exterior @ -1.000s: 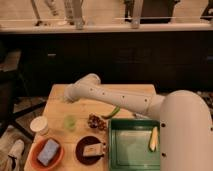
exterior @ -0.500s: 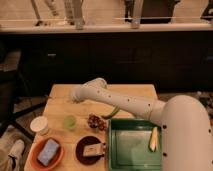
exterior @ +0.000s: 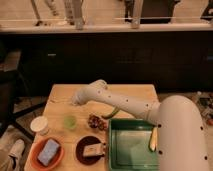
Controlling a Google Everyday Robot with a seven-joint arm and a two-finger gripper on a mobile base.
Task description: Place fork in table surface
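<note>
Camera view: our end effector (exterior: 75, 101) hovers behind the small green cup (exterior: 39, 125), over the pale wooden desk (exterior: 131, 93); grip state and fork unclear.

No writing, label, brand, number or sign can be read on anything here, neither on the table surface (exterior: 135, 92) nor on the white arm (exterior: 125, 104) that stretches across the middle of the frame. The gripper (exterior: 75, 100) sits at the far end of that arm, left of centre over the tabletop, and it carries no marking that can be made out.
</note>
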